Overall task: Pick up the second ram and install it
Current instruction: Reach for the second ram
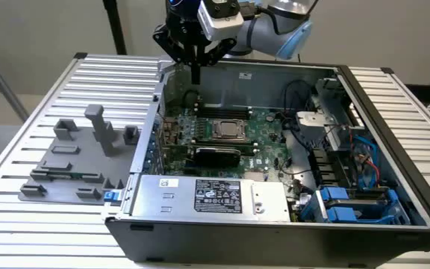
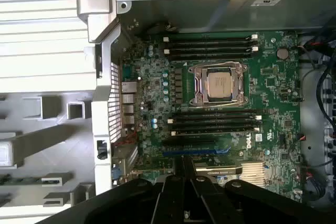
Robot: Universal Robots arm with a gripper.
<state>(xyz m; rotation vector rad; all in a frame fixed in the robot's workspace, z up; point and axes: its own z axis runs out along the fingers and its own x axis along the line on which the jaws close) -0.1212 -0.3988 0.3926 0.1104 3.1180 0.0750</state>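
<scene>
- Over the far rim of the open computer case [image 1: 275, 246], we see the gripper [image 1: 195, 78], pinched narrow and empty.
- The second ram [image 1: 65, 175] lies in the grey holder [image 1: 51, 151] beside the case.

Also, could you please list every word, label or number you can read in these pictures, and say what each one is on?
"DELL": white print, turned sideways, on the motherboard, as far as it can be made out.
Black label on the silver power supply: its print is too small to read.
White sticker on the same unit: unreadable.
Markings on the CPU: too blurred to read.
</scene>
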